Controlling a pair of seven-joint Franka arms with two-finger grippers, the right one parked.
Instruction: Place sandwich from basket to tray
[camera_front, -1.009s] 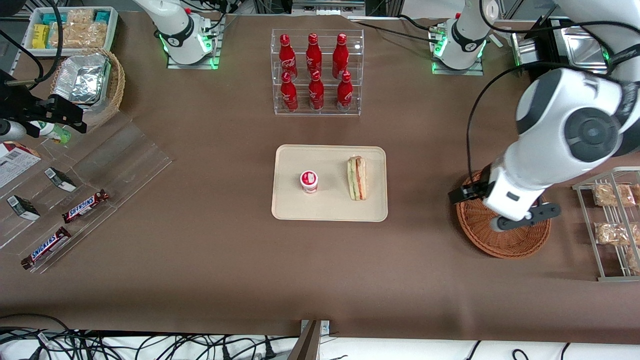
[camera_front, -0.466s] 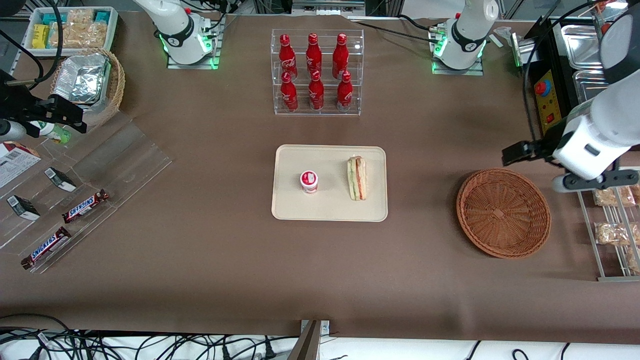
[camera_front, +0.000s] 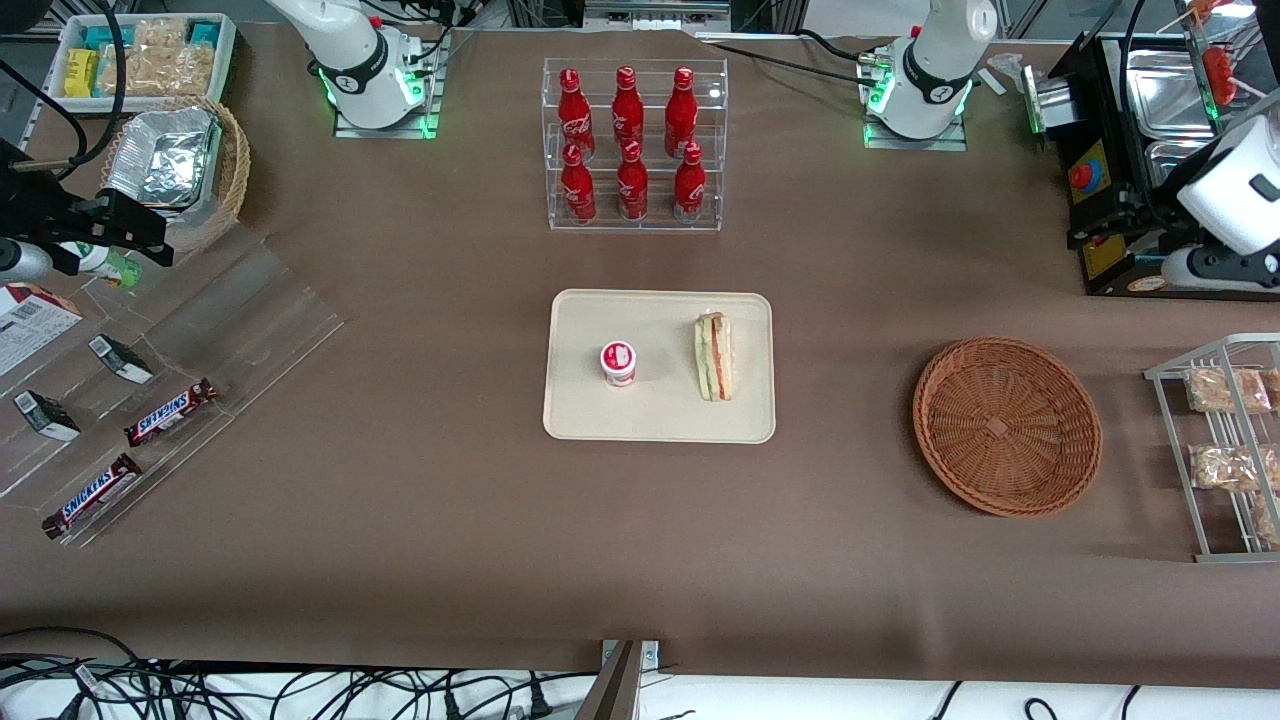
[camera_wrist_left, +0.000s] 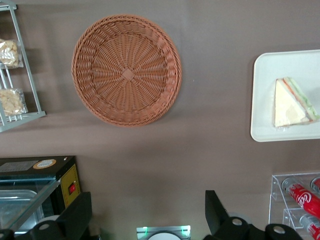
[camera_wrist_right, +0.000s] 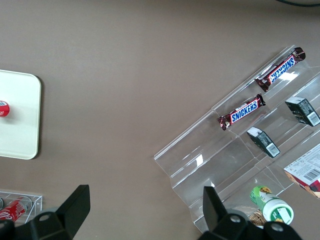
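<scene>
End effector (camera_wrist_left: 147, 220) withdrawn from basket (camera_front: 1007, 426), fingers apart, empty; sandwich (camera_front: 713, 356) on tray (camera_front: 660, 420).

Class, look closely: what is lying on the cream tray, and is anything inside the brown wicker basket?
On the tray lie the sandwich and a small red-lidded cup. The basket holds nothing. The open gripper hangs above the table near the black box.

Sandwich on the tray, basket bare.
The sandwich (camera_front: 713, 357) lies on the tray (camera_front: 660, 420) beside a small red-lidded cup (camera_front: 618, 362); the basket (camera_front: 1006, 426) sits toward the working arm's end, gripper (camera_front: 1215, 266) farther back, over a black box (camera_front: 1105, 235).
</scene>
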